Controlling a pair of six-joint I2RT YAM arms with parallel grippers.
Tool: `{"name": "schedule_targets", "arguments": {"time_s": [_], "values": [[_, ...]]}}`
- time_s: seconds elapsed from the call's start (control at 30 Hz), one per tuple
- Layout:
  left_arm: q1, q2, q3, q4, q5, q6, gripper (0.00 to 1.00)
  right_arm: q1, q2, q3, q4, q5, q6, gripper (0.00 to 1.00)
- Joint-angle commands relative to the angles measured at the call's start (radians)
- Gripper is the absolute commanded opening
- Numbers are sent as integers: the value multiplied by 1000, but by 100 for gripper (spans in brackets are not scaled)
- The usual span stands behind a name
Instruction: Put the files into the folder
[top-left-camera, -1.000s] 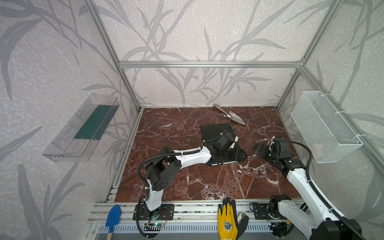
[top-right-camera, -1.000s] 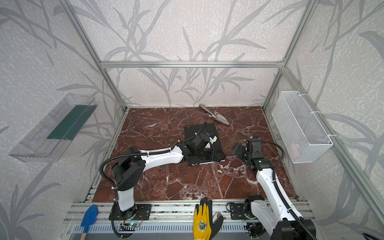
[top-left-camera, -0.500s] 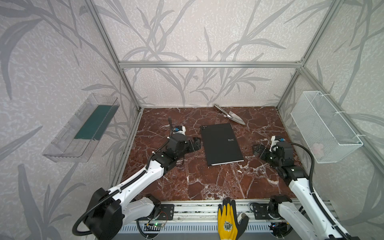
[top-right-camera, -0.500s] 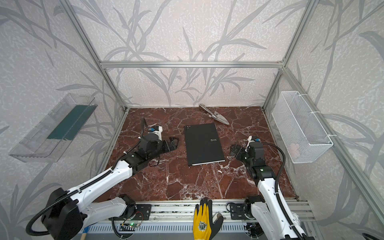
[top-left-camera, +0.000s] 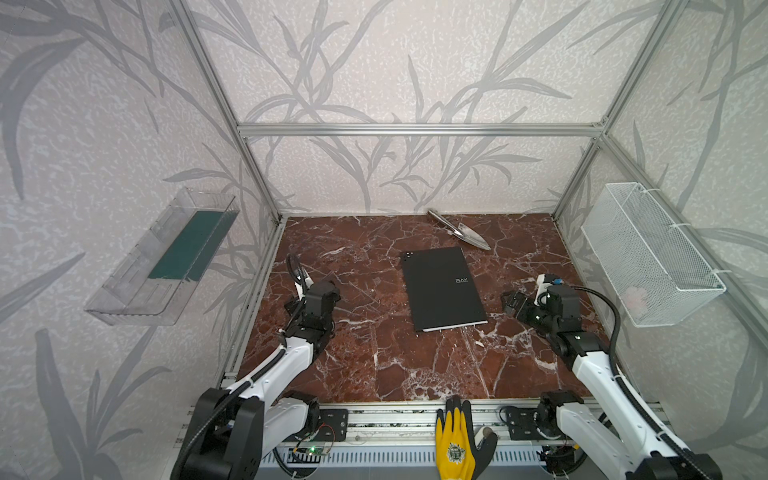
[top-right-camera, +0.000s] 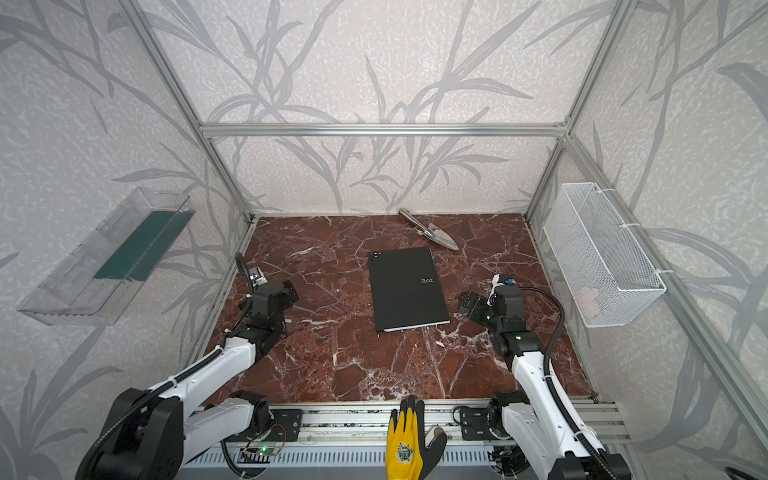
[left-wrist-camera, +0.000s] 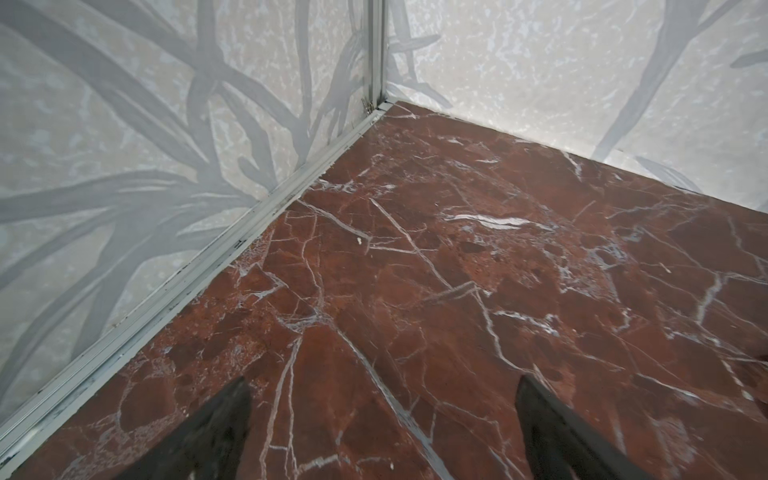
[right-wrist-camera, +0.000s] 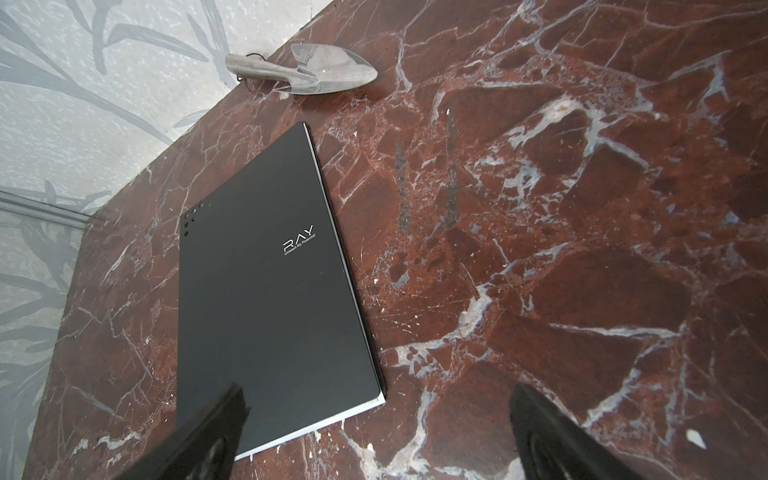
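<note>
While both arms sit low at the sides of a red-brown marble tabletop (top-left-camera: 374, 336), the folder (top-left-camera: 442, 289) lies flat and closed near the middle of the surface, slightly toward the back, its long sides running front to back and turned a little off square. It is matte black, with a small pale "RAY" logo on its cover, clearest in the right wrist view (right-wrist-camera: 270, 291). The files (right-wrist-camera: 332, 420) show only as a thin white sliver along the folder's near edge, tucked under the cover. The right gripper (top-left-camera: 514, 302) hovers low over the marble to the right of the folder's near corner, close to it but apart from it in both top views; its jaws are spread wide and hold nothing. The left gripper (left-wrist-camera: 382, 380) is well away from the folder, on the left side of the table and aimed at the far left corner; its two dark fingers (left-wrist-camera: 208, 432) stand wide apart over bare marble, gripping nothing. Behind the folder, just past its far right corner, a shiny metal trowel (top-left-camera: 461, 230) lies on the table by the back wall. A white wire basket (top-left-camera: 648, 257) hangs on the right wall, and a clear plastic tray (top-left-camera: 137, 286) on the left wall holds a dark green panel (top-left-camera: 187, 245). A yellow and black glove (top-left-camera: 455, 444) rests on the front rail.
</note>
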Motion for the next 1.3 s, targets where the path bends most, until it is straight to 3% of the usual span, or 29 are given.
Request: {"name": "schedule_targets", "arguments": {"time_s": [0.0,0.13,0.2,0.27,0.3,0.37,0.43,0.5,0.57,0.63,0.83,0.93,1.03,1.27], "values": [[49,20,-39,332,-35,127,99,0,6,-24,77,3,-25,99],[100,41,20,141,36,137,99,-1,21,-36,106,3,-32,99],[116,117,-11,263,68,184,99,-1,28,-53,144,-12,-40,99],[124,241,-33,473,14,251,99,-1,30,-79,195,-9,-37,99],[109,253,-15,456,-10,280,99,-1,28,-91,215,-6,-39,99],[128,270,-32,504,95,283,99,-1,24,-99,233,-4,-49,99],[163,386,-87,772,173,325,99,-1,15,-108,253,1,-56,99],[215,375,-67,635,345,272,99,-1,4,-128,289,28,-65,99],[249,450,-61,745,407,286,99,-1,-7,-152,332,68,-75,99],[252,406,-32,612,410,270,99,-1,-29,-166,368,100,-122,99],[249,432,-52,696,420,281,99,-1,-41,-223,560,244,-323,99],[247,436,-41,684,422,285,99,0,28,-225,659,245,-448,99],[247,434,-37,674,425,286,99,1,135,-233,810,223,-485,99],[248,435,-36,672,428,288,99,5,545,-237,1266,122,-591,99]]}}
